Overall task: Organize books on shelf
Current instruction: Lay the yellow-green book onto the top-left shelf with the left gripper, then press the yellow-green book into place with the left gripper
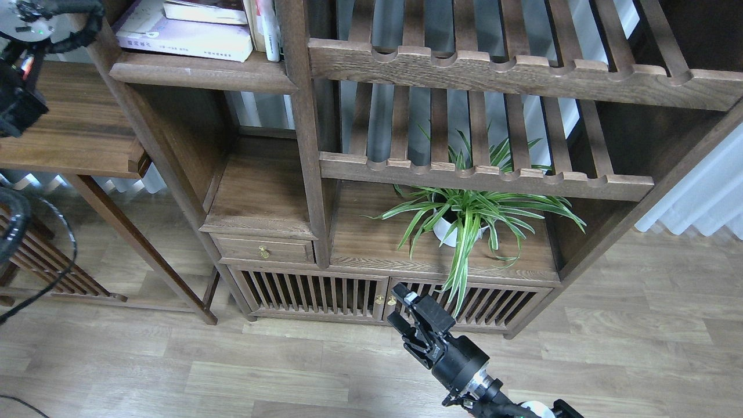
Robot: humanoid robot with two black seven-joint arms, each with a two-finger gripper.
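The pale white-lavender book [180, 35] lies flat on the dark-brown shelf [203, 72] at the top left. A cream book [203, 10] lies flat on top of it, and thin pale books [264, 29] stand upright at its right, against the post. No dark red book shows. My right gripper [401, 310] is low in front of the cabinet doors, far below the shelf, open and empty. My left arm's dark end [17, 107] is at the far left edge, left of the shelf; its fingers cannot be told apart.
Two slatted racks with notched rails [493, 69] fill the right of the bookcase. A spider plant in a white pot [458, 226] stands under them. A drawer [264, 251] and slatted doors [313, 293] sit below. A wooden side table [75, 133] stands at the left.
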